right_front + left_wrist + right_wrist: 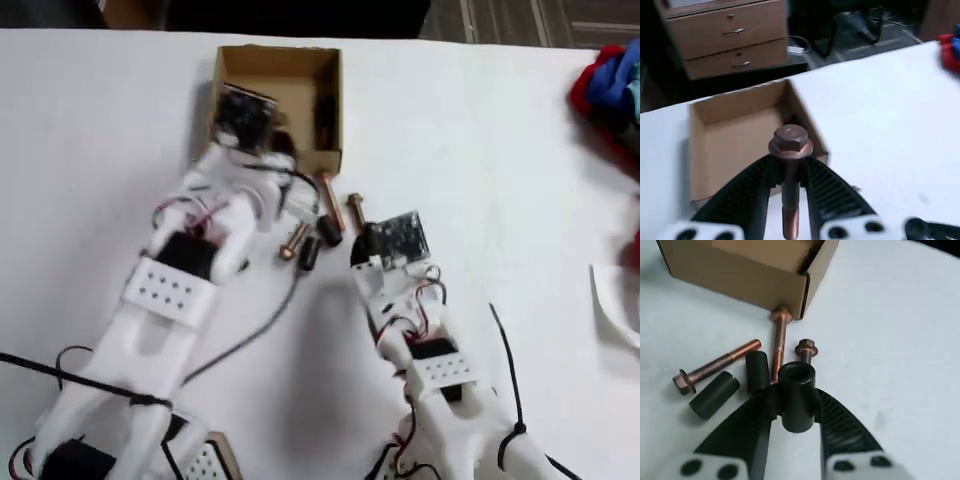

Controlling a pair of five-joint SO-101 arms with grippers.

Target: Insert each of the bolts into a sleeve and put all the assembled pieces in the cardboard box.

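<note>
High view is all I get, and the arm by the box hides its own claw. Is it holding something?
Observer: Yes. The left gripper is shut on a copper bolt, whose head sticks out past the fingertips, toward the open cardboard box.
Operator: What about the other arm's claw?
Observer: The right gripper is shut on a black sleeve, held on its sides.
Operator: Is a bolt inside that sleeve?
Observer: No. Its open end faces the wrist camera, and the hole looks dark and empty.
</note>
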